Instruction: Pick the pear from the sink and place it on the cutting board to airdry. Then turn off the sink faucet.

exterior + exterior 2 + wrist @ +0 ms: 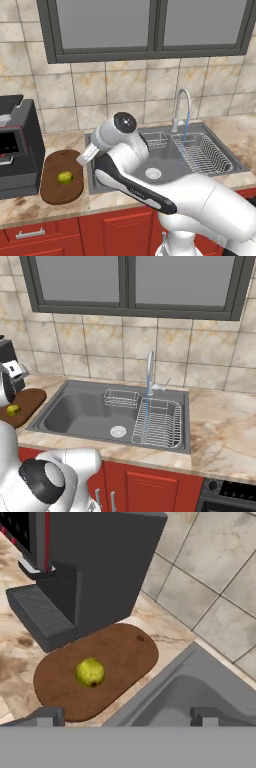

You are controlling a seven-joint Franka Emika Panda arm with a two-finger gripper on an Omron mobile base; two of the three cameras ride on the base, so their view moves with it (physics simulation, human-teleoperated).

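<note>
The yellow-green pear lies alone on the dark brown cutting board, left of the sink. My gripper hangs above the board's right end and the sink's left rim. It is open, its fingertips wide apart with nothing between them, and it stands apart from the pear. The silver gooseneck faucet rises behind the sink, and a thin blue stream falls from its spout.
A black boxy appliance stands right behind and left of the board. In the basin are a round drain, a wire basket and a drying rack. A tiled wall backs the counter.
</note>
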